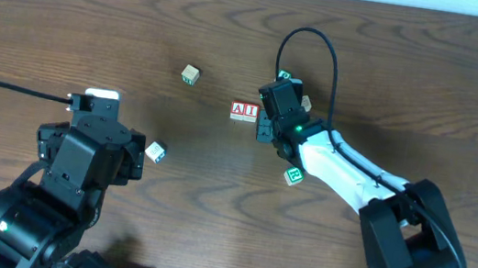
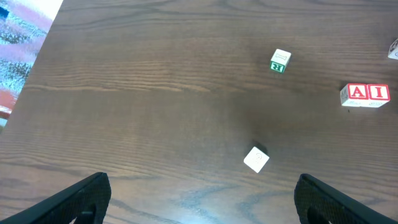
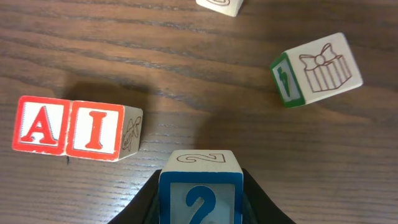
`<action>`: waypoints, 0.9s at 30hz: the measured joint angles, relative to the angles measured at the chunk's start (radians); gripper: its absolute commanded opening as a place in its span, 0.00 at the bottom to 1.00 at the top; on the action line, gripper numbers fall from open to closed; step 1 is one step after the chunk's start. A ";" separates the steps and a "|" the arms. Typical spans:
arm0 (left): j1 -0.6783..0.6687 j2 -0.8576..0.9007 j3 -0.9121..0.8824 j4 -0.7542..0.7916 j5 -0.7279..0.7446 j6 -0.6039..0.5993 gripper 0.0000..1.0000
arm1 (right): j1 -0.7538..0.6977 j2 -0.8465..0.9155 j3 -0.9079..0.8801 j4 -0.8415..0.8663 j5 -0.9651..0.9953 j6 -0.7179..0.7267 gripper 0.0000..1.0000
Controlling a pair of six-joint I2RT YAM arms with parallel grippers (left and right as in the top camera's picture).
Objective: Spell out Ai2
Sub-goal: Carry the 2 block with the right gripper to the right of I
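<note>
The red "A" cube (image 1: 238,109) and the red "I" cube (image 1: 250,111) stand side by side, touching, in the middle of the table. They also show in the right wrist view, the "A" cube (image 3: 40,125) left of the "I" cube (image 3: 95,130), and in the left wrist view (image 2: 365,94). My right gripper (image 3: 200,190) is shut on the blue "2" cube (image 3: 200,186), held just right of the "I" cube (image 1: 270,124). My left gripper (image 2: 202,199) is open and empty at the near left.
A green-lettered cube (image 1: 294,175) lies near the right arm, another green cube with a gift drawing (image 3: 316,70) sits beyond the "2". A pale cube (image 1: 190,74) lies at the back, another pale cube (image 1: 155,152) by the left arm (image 2: 256,158).
</note>
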 measured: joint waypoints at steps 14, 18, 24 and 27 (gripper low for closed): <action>0.000 0.000 0.000 0.000 0.000 0.000 0.95 | 0.000 0.078 0.000 0.080 -0.005 0.014 0.18; 0.000 0.000 0.000 0.000 0.000 0.000 0.95 | -0.001 0.078 0.000 0.103 -0.005 0.014 0.19; 0.000 0.000 0.000 0.000 0.000 0.000 0.95 | -0.014 0.078 0.000 0.108 -0.006 0.014 0.19; 0.000 0.000 0.000 0.000 0.000 0.000 0.96 | -0.023 0.078 0.000 0.109 -0.004 0.014 0.19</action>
